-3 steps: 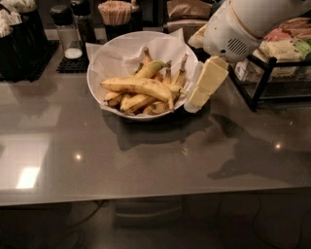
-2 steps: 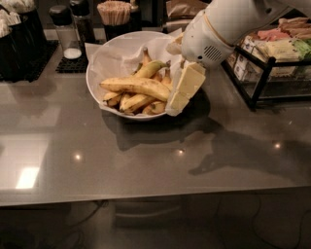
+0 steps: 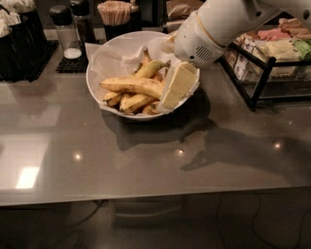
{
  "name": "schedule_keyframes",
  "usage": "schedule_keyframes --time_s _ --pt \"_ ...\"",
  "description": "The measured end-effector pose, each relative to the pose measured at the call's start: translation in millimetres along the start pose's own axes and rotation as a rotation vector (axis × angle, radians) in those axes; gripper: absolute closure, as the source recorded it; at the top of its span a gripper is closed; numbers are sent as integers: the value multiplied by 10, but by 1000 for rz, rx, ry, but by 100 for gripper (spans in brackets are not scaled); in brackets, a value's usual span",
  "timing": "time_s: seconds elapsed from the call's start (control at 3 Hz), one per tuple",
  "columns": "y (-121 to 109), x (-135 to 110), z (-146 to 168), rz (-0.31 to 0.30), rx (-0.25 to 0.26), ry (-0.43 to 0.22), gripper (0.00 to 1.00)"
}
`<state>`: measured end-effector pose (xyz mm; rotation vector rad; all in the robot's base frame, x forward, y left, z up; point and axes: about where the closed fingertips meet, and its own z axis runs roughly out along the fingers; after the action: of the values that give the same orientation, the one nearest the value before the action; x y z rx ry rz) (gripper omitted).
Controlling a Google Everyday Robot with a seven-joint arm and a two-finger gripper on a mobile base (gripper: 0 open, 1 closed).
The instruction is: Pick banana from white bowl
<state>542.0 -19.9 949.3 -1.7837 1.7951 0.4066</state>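
Observation:
The white bowl stands at the back middle of the grey counter, lined with crinkled white paper and holding several bananas. The banana, the longest and thickest yellow one, lies across the top of the pile, pointing left to right. My gripper comes in from the upper right on a white arm and hangs over the bowl's right side, its cream-coloured finger reaching down at the right end of the banana. Smaller, browner bananas lie under and behind it.
A black wire rack with wrapped snacks stands at the right. Behind the bowl are a salt shaker, a cup of wooden stirrers and a black holder at the left. The counter's front edge runs across the bottom.
My gripper has moved left, from beside the bowl's right rim to over the bowl's right side, next to the bananas. The bananas and the bowl have not moved.

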Motion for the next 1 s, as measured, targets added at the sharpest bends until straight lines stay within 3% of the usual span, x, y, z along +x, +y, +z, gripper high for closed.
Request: schedule_keyframes --time_s 0.33,1.0 --pt "-156 -115 176 -18 -25 -27 0" --pt "-169 -130 187 -20 -26 -29 17"
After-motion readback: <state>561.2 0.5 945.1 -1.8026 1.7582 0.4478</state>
